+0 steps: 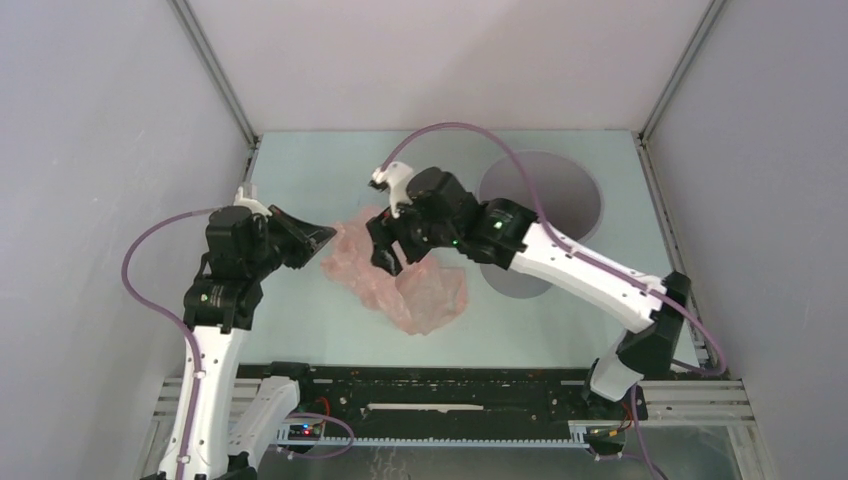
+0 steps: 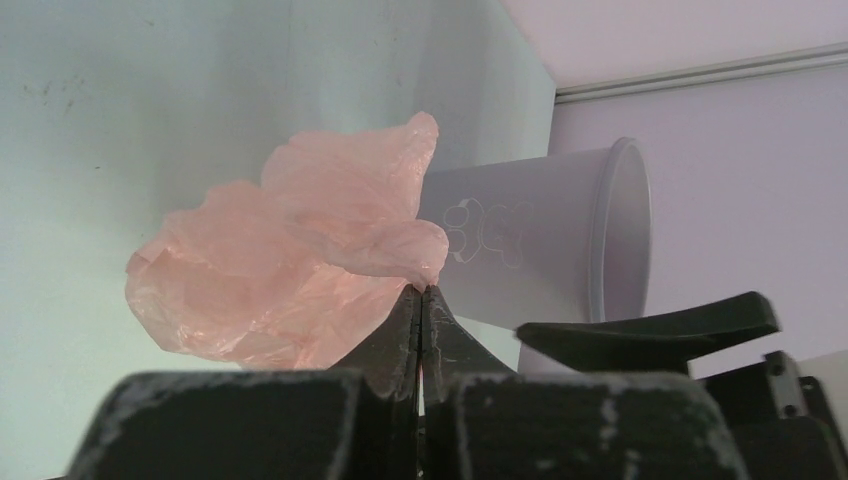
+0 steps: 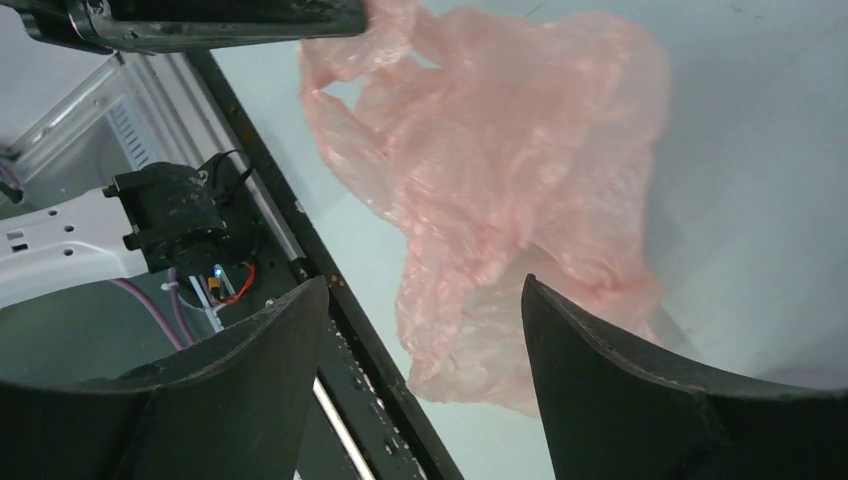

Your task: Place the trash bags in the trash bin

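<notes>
Reaching over a pale tabletop (image 1: 560, 335), two arms close in on a crumpled pink trash bag (image 1: 425, 295) in the overhead view. The left pincer (image 1: 315, 238) meets the bag's left edge and the right pincer (image 1: 388, 255) hangs over its middle. The grey trash bin (image 1: 598, 200) stands well to the right, partly crossed by the right arm. No pink shows in the part of it that is visible.

From the left wrist, the left pincer (image 2: 421, 292) is clenched, jaws pressed together, with a small fold of the trash bag (image 2: 280, 260) apparently caught at the very tips. The trash bin (image 2: 540, 240) stands upright behind the film.

From the right wrist, the right pincer (image 3: 425, 330) is released, its fingers spread wide above the trash bag (image 3: 520, 170). The bag hangs from the left pincer above the tabletop (image 3: 740, 150), close to the near edge.

The likeliest failure is the left hold. So slight a pinch on thin, slick film could slip free while the bag is held up. If the right pincer closes on only one layer, the rest may trail and drape outside the rim. Dragged film could also nudge or tip the light bin, and the right arm lies across the path to it.
</notes>
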You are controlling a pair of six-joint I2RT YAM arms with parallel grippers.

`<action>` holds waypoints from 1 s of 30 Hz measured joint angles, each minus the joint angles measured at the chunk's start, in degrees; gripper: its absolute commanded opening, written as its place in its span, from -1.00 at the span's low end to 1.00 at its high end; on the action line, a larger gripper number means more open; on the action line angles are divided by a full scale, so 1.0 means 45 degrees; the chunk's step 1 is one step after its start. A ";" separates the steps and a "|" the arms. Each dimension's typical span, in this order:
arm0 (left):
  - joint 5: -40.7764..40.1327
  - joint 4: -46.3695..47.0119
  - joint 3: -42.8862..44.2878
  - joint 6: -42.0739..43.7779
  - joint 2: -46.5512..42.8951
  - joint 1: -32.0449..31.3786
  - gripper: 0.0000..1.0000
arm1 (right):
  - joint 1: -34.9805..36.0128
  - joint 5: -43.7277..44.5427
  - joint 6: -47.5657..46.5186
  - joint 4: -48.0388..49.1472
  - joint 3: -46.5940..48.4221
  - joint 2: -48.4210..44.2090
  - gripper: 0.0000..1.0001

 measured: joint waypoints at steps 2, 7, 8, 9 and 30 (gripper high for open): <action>0.0131 0.0126 0.0000 0.0034 0.0058 0.0005 -0.99 | 0.0199 -0.0131 -0.0005 0.0170 0.0141 0.0520 0.57; 0.0189 0.0214 0.0000 0.0748 -0.0413 0.0010 -1.00 | -0.0078 -0.0505 0.0141 0.0087 0.0563 0.1287 0.50; 0.0189 0.0209 0.0000 0.0937 -0.0534 0.0010 -1.00 | -0.0160 -0.0544 0.0219 0.0141 0.0423 0.1248 0.49; 0.0219 0.0209 0.0000 0.1088 -0.0597 0.0010 -1.00 | -0.0262 -0.0593 0.0340 0.0223 0.0117 0.1117 0.49; -0.3225 -0.1234 -0.2579 0.2953 -0.1525 0.0019 -1.00 | -0.0078 0.5469 0.2739 -0.2225 -0.2667 0.2875 0.38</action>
